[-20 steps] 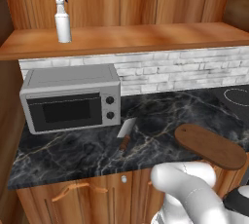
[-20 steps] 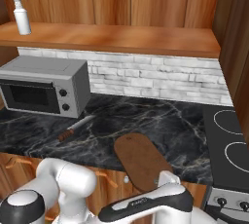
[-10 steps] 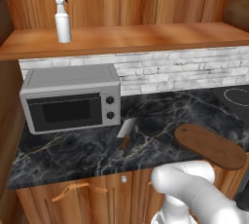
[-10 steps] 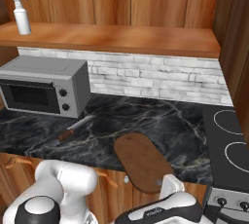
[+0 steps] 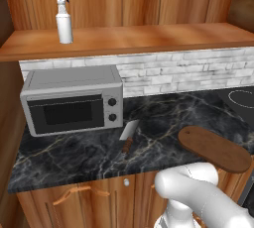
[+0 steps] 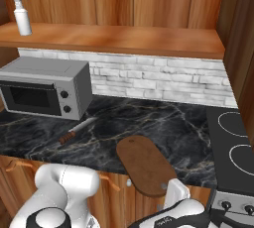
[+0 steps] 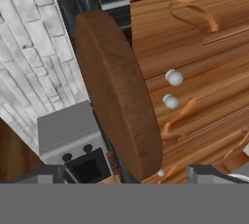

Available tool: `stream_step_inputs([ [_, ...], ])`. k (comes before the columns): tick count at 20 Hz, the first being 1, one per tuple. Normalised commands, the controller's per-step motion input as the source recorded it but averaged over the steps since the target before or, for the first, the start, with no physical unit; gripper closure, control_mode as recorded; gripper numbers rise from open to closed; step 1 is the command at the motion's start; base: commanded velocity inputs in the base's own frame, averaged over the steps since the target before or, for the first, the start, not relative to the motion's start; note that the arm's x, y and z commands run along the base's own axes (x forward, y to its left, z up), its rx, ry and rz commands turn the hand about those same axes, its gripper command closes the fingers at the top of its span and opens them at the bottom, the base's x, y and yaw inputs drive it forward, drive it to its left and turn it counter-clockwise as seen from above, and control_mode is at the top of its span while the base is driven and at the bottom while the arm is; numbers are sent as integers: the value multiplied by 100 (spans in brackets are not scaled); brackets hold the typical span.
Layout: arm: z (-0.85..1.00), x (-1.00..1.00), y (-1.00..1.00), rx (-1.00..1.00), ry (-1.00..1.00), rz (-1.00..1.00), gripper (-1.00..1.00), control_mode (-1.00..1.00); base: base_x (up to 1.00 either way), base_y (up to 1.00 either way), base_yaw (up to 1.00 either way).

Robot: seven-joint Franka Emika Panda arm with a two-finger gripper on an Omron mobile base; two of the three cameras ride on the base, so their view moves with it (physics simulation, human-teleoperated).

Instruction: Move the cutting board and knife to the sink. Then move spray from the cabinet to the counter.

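Note:
The brown cutting board (image 5: 213, 147) (image 6: 144, 165) lies on the black counter (image 5: 74, 157) (image 6: 163, 123), its near end jutting past the front edge. To its left, by the microwave, lies the knife (image 5: 128, 135) (image 6: 77, 130). The white spray (image 5: 63, 16) (image 6: 21, 11) stands upright at the left end of the cabinet shelf (image 5: 149, 38) (image 6: 124, 38). In the hand view my gripper (image 7: 129, 177) is open and empty, its tips wide apart, facing the overhanging end of the cutting board (image 7: 116, 86) from in front of the cupboards. The sink is out of view.
A grey microwave (image 5: 72, 100) (image 6: 44, 93) stands at the counter's left against the white brick wall. The black stovetop (image 5: 243, 98) (image 6: 233, 147) adjoins the counter on the right. Wooden cupboard fronts with curved handles (image 7: 194, 13) and small knobs (image 7: 174, 78) lie under the counter.
My arm has shifted a little, low in front of the counter edge. The board, knife and spray have not moved, and the gripper has stayed open.

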Motion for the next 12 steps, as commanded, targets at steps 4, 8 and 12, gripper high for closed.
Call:
stream_step_inputs([
  [4,-20,7,0,0,-9,2,-100,-100,0,0,0],
  [8,-14,10,-1,0,-8,2,-100,-100,0,0,0],
  [12,-9,6,-2,0,-10,1,-100,-100,0,0,0],
])
